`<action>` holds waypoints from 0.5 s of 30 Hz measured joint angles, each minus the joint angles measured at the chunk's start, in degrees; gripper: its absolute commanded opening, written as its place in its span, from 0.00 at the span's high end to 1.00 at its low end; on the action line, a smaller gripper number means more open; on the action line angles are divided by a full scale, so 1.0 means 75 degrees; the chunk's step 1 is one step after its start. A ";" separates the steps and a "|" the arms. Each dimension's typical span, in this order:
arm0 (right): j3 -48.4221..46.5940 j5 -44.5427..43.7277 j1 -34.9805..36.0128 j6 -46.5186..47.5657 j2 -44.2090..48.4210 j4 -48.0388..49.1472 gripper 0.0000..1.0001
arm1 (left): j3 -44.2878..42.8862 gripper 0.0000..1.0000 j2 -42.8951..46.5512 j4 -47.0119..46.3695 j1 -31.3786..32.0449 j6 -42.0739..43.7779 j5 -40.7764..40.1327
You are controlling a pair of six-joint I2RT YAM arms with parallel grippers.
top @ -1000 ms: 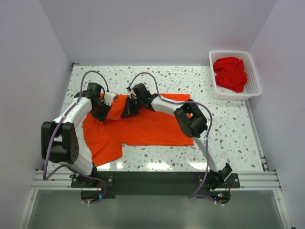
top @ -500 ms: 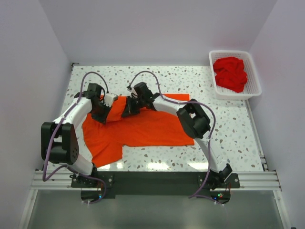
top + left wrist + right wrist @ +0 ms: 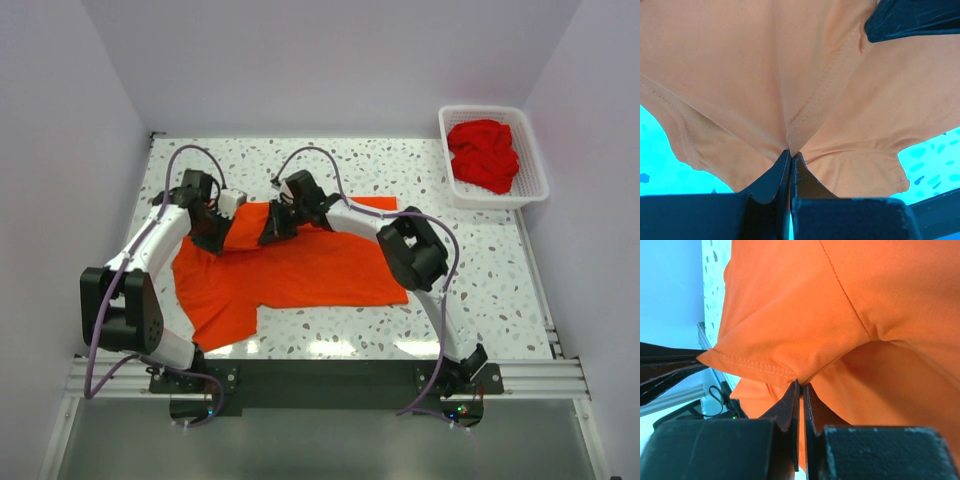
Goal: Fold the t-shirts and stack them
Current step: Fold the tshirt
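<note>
A bright orange-red t-shirt (image 3: 300, 270) lies spread on the speckled table (image 3: 480, 290), its far left part lifted. My left gripper (image 3: 216, 240) is shut on a pinch of its cloth (image 3: 805, 100) near a seam. My right gripper (image 3: 270, 232) is shut on a hemmed edge of the same shirt (image 3: 805, 315), close beside the left one. In the left wrist view the left gripper (image 3: 790, 153) bites where the cloth bunches. In the right wrist view the right gripper (image 3: 801, 385) pinches the fold. Deeper red t-shirts (image 3: 484, 154) lie heaped in the basket.
A white lattice basket (image 3: 533, 150) stands at the table's far right corner. White walls close in the table on the left, back and right. The arms' bases and a metal rail (image 3: 320, 378) run along the near edge.
Both grippers have risen slightly with the pinched cloth. The left arm's elbow has swung outward to the left. Both grips are unchanged.
</note>
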State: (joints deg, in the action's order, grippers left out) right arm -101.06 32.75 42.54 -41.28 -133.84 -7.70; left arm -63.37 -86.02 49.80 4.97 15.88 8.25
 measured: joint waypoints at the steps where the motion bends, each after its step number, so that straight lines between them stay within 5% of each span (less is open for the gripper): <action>1: 0.0029 0.0006 -0.0017 0.0000 0.0050 0.0003 1.00 | -0.0012 1.00 0.0012 0.0032 0.0009 -0.0015 0.0000; 15: 0.0364 0.0029 -0.0038 0.0195 0.0172 0.0058 1.00 | -0.0017 1.00 -0.0006 0.0268 0.0306 -0.0041 0.0073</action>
State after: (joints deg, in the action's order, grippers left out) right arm -98.32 32.97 42.26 -39.81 -132.55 -7.27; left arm -63.51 -86.06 51.81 7.27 15.57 8.80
